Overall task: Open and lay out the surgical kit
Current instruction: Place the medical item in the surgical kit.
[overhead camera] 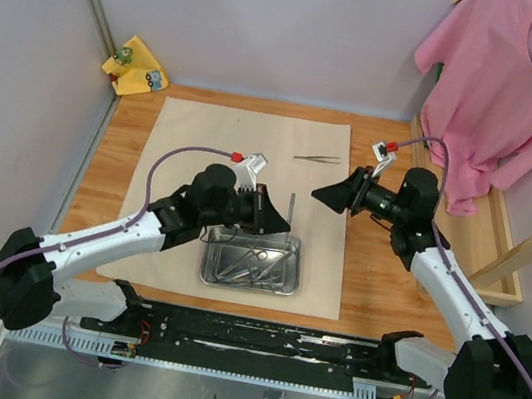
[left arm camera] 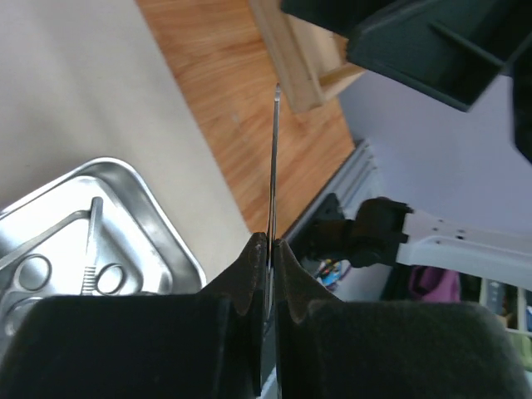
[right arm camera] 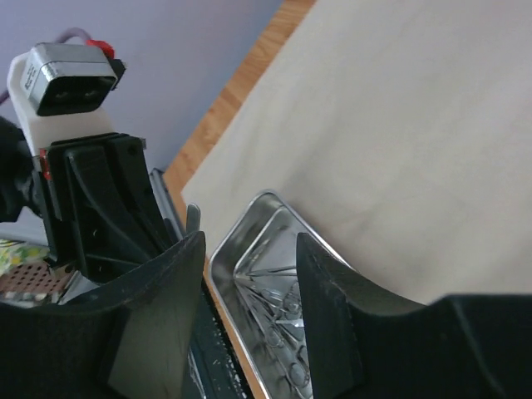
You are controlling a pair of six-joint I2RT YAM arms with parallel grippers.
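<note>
My left gripper [left arm camera: 270,245] is pinched tight on a tweezers [left arm camera: 273,158] that sticks straight out past its fingertips. The tray [overhead camera: 209,251] holding the forceps [overhead camera: 247,267] sits just below those jaws on the cloth [overhead camera: 193,148]. My right gripper [overhead camera: 322,194] is half spread with nothing between its fingers, pointing at the left jaws from close by, and a second tweezers [overhead camera: 316,158] lies on the cloth just beyond it.

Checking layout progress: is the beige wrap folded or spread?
Spread: the beige wrap lies flat and open on the table, the steel tray sitting on its near part.
</note>
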